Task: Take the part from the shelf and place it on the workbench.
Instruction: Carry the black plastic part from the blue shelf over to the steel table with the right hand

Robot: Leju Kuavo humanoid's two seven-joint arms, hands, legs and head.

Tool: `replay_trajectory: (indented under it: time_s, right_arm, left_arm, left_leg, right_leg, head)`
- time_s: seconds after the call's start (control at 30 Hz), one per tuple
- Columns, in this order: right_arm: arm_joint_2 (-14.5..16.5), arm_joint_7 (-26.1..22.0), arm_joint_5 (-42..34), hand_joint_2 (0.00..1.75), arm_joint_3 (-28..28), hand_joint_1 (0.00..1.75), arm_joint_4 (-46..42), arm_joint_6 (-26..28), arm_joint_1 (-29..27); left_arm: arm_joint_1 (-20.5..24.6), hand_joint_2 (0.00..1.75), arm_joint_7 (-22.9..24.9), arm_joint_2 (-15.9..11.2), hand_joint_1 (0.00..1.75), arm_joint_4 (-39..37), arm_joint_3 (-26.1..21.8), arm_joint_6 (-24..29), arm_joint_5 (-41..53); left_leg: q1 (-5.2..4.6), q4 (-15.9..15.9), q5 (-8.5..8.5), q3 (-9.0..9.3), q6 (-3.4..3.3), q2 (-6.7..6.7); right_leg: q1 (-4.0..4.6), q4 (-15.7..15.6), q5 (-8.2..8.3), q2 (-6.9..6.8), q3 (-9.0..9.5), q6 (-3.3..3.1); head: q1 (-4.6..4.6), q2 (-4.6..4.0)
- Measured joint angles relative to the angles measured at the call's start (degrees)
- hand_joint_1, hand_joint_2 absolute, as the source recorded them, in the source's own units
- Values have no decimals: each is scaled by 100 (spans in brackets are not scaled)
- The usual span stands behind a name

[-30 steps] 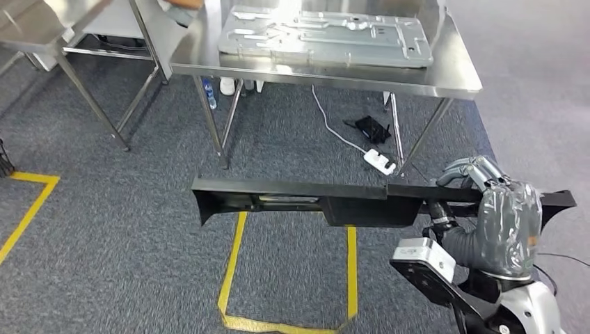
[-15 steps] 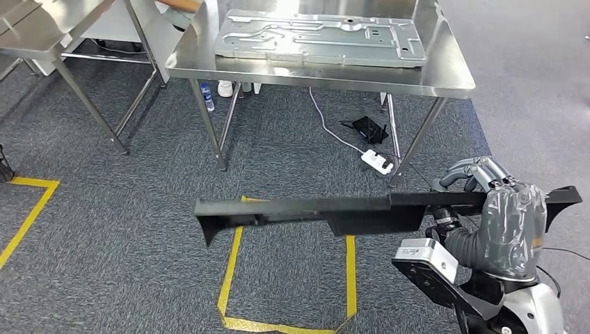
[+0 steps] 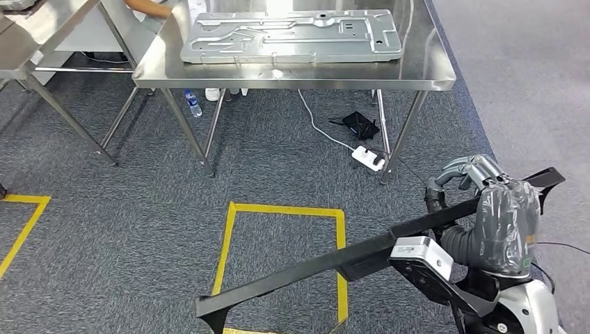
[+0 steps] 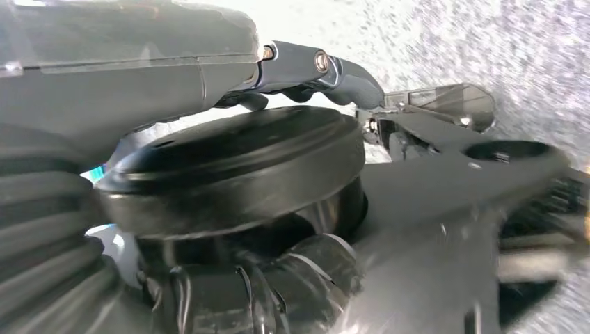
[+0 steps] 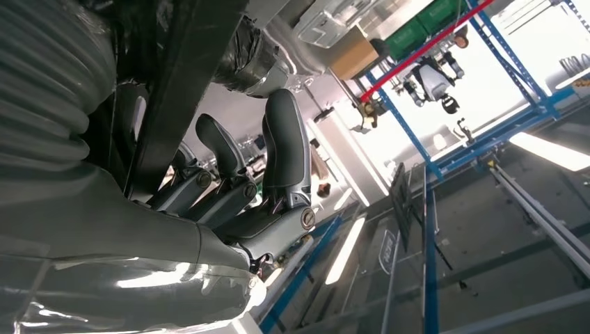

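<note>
My right robot hand point(image 3: 480, 182) grasps the long black part point(image 3: 327, 262) near one end, short of the bench point(image 3: 292, 75); its low, unsupported far end could twist free.

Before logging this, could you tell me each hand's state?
Left hand: holding nothing.
Right hand: holding the long black part.

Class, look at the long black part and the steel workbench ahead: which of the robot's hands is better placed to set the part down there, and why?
Right. The right hand already grips the long black part near one end, with the workbench ahead across the carpet. The left hand hangs low, holding nothing visible.
</note>
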State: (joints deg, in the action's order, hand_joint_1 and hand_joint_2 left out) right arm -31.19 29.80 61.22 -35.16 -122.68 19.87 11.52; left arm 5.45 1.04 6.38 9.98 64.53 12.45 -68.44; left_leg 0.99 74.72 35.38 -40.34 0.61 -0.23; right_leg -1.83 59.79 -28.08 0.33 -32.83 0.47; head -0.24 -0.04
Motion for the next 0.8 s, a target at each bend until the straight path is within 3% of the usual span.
replay_trajectory:
  time_s: [0.03, 0.07, 0.17, 0.23, 0.33, 0.37, 0.43, 0.5, 0.53, 0.57, 0.6, 0.63, 0.7, 0.73, 0.8]
  right_arm:
    - [0, 0, 0, 175, 1, 175, 0, 0, 0]
    - [0, 0, 0, 175, 0, 175, 0, 0, 0]
    - [1, -1, -1, 175, -2, 175, 4, -1, 3]
    - [4, 0, -4, 175, -3, 175, 11, -2, 0]
    - [8, 2, -13, 175, 1, 175, 13, -2, -1]
    - [9, 1, -15, 175, 2, 175, 11, -2, 11]
    - [11, 0, -21, 175, 3, 175, 8, -3, 22]
    - [11, 1, -31, 175, 3, 175, 7, -5, 15]
    - [11, 1, -37, 175, 3, 175, 7, -7, 9]
    - [11, 0, -40, 175, 3, 175, 7, -8, 10]
    - [11, 0, -47, 175, 3, 175, 7, -11, 11]
    - [11, 2, -65, 175, 3, 175, 9, -20, 15]
    - [10, 16, -137, 175, 3, 175, 21, -82, 49]
    - [7, 32, -185, 175, 6, 175, 27, -133, 89]
    - [-7, 75, -278, 175, 16, 175, 36, -259, 242]
  left_arm:
    - [5, 175, -3, 0, 0, 1, -1, -2, -2]
    - [6, 175, -4, 1, 0, 1, -1, -3, -3]
    - [-12, 175, -1, -6, 0, 0, -1, -3, -2]
    - [-21, 175, 2, -6, 0, 2, -1, -3, -1]
    - [-15, 175, 1, 7, 0, 5, -1, -6, -1]
    - [-10, 175, 2, 8, 0, 5, -1, -7, -1]
    - [-1, 175, 3, 19, 0, 5, -1, -7, -1]
    - [-9, 175, 3, 37, 0, 5, -1, -8, -3]
    - [-20, 175, 3, 44, 0, 5, -1, -8, -4]
    - [-31, 175, 3, 48, 0, 5, -1, -8, -6]
    - [-39, 175, 4, 49, 0, 5, -1, -9, -7]
    - [-47, 175, 8, 50, 0, 5, -1, -12, -5]
    - [-43, 175, 22, 50, 0, 5, -1, -21, 5]
    - [-38, 175, 33, 49, 0, 5, -1, -30, 18]
    - [-24, 175, 44, 48, 0, 5, -1, -45, 55]
  left_leg:
    - [-29, 25, 23, -110, -46, -1]
    - [-66, -142, -77, -124, -111, -4]
    - [-227, -1081, -854, 76, -417, -66]
    - [-311, -1395, -1068, 180, -523, -116]
    - [-309, -1624, -1019, 446, -538, -99]
    - [-293, -1661, -998, 545, -548, -92]
    - [-269, -1694, -926, 688, -557, -85]
    - [-258, -1692, -811, 806, -555, -84]
    - [-253, -1691, -747, 885, -549, -85]
    - [-246, -1689, -676, 978, -539, -86]
    - [-237, -1687, -599, 1080, -524, -88]
    - [-230, -1686, -515, 1162, -502, -90]
    - [-226, -1668, -365, 1285, -441, -94]
    - [-229, -1665, -319, 1324, -403, -90]
    - [-236, -1639, -307, 1376, -336, -74]
  right_leg:
    - [41, -2, -52, 10, 67, -21]
    - [84, -4, -108, 23, 146, -38]
    - [159, -31, -275, 71, 351, -64]
    - [142, -54, -327, 112, 427, -22]
    - [128, 44, -288, 108, 518, 63]
    - [129, 212, -286, 84, 447, 83]
    - [120, 830, -412, 36, 68, 135]
    - [98, 1348, -673, 24, -397, 194]
    - [86, 1399, -746, 20, -541, 218]
    - [77, 1279, -705, 13, -605, 230]
    - [70, 1005, -520, 2, -596, 240]
    - [65, 646, -177, -17, -559, 241]
    - [84, 132, 312, -54, -493, 194]
    - [98, 25, 427, -60, -476, 145]
    - [109, -19, 390, -37, -394, 40]
  head:
    - [0, 0]
    - [0, 0]
    - [43, 0]
    - [61, 0]
    - [37, 1]
    - [53, 1]
    - [87, 0]
    - [99, 0]
    - [98, 0]
    - [99, 0]
    - [99, 0]
    - [103, 0]
    - [101, 0]
    - [101, 0]
    - [94, 0]
